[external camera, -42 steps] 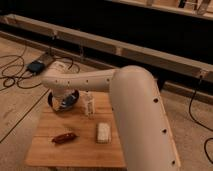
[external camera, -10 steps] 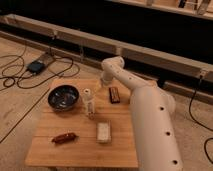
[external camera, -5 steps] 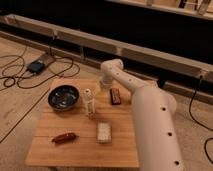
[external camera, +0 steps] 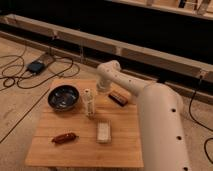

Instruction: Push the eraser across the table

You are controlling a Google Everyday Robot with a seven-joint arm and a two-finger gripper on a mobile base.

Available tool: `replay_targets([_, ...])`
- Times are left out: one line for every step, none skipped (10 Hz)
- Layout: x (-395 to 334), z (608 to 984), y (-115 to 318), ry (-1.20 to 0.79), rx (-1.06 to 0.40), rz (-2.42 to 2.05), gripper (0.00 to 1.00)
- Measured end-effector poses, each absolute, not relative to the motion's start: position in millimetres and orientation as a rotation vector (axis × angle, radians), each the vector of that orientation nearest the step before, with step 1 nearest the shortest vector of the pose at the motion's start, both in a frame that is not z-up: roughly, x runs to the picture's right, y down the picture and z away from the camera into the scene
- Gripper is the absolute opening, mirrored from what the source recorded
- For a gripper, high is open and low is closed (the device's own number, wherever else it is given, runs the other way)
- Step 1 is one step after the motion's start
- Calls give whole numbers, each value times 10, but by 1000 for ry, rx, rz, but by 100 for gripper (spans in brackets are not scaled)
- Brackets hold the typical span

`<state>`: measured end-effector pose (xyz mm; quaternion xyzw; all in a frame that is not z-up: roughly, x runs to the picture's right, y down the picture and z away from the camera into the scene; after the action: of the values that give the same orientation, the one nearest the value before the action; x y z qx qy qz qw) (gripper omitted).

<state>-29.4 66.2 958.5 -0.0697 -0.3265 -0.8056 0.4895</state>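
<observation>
The eraser (external camera: 118, 97), a small dark flat block with reddish-brown edges, lies at the back right of the light-wood slatted table (external camera: 80, 150). My white arm reaches in from the lower right and bends over the table's back edge. Its gripper (external camera: 102, 88) points down just left of the eraser, close beside it; whether they touch I cannot tell.
A dark bowl (external camera: 63, 97) sits at the back left. A small pale bottle (external camera: 89, 103) stands near the middle. A whitish block (external camera: 103, 131) and a red-brown sausage-shaped item (external camera: 64, 137) lie toward the front. Cables and a dark box (external camera: 36, 66) lie on the floor at left.
Four seconds ago the arm hung over the bowl at left; it has swung to the back right beside the eraser. Over the last second, the arm moved a little and the eraser turned.
</observation>
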Motion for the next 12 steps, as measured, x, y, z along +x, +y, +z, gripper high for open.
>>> replay_targets([-299,9532,725,-796,-178,-1949,80])
replay_targets([-264,9484,803,-793,-195,-1938,80])
replay_targets([-212,9438,877,-789,-216,-1924,80])
replay_targets([-164,9410,935,-784,-234,-1914,80])
replay_targets([-139,9375,989,-784,-248,-1904,80])
replay_targets([-123,9335,1057,-787,-263,-1894,80])
replay_targets([-115,9288,1113,-788,-274,-1884,80])
replay_targets([-116,9272,1119,-783,-274,-1882,80])
replay_targets([-119,9266,1102,-774,-269,-1881,80])
replay_targets([-128,9283,1044,-760,-256,-1882,80])
replay_targets([-131,9306,995,-751,-245,-1881,80])
replay_targets([-124,9335,943,-743,-232,-1881,80])
